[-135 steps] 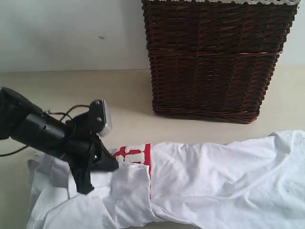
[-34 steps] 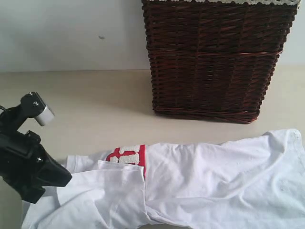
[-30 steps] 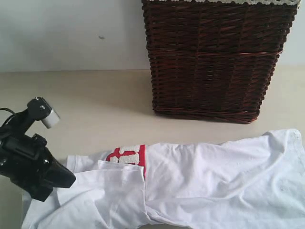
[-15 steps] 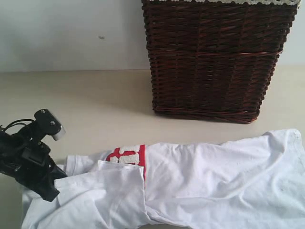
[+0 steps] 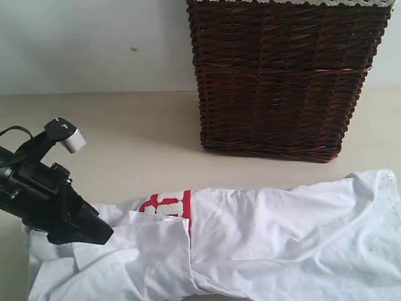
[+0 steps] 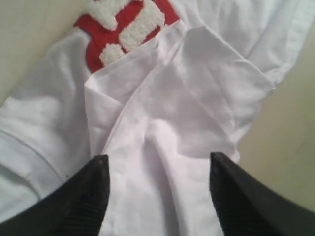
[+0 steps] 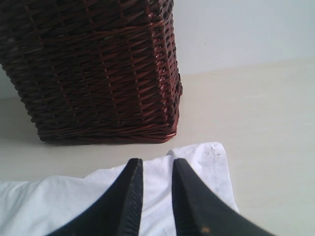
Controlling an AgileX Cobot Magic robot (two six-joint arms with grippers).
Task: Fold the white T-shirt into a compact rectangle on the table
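Note:
The white T-shirt [image 5: 282, 232] lies stretched across the table [image 5: 138, 138] near its front edge. Its red-outlined letters [image 5: 169, 204] peek out beside a sleeve folded over the body. My left gripper [image 5: 103, 235] hovers over the shirt's left end. In the left wrist view it [image 6: 158, 157] is open, its fingers wide apart above the folded sleeve [image 6: 197, 88] with nothing between them. My right gripper [image 7: 156, 162] is out of the exterior view. Its fingers stand a narrow gap apart over the shirt's right end [image 7: 211, 167], gripping nothing.
A tall dark brown wicker basket [image 5: 282, 75] [image 7: 93, 69] stands on the table behind the shirt, close to the right gripper. A pale wall rises behind it. Bare table [image 7: 266, 123] runs to the right of the basket.
My left gripper has gone from shut to open and has moved right, from the shirt's left edge to over the folded sleeve. The shirt has barely shifted. The right gripper looks unchanged.

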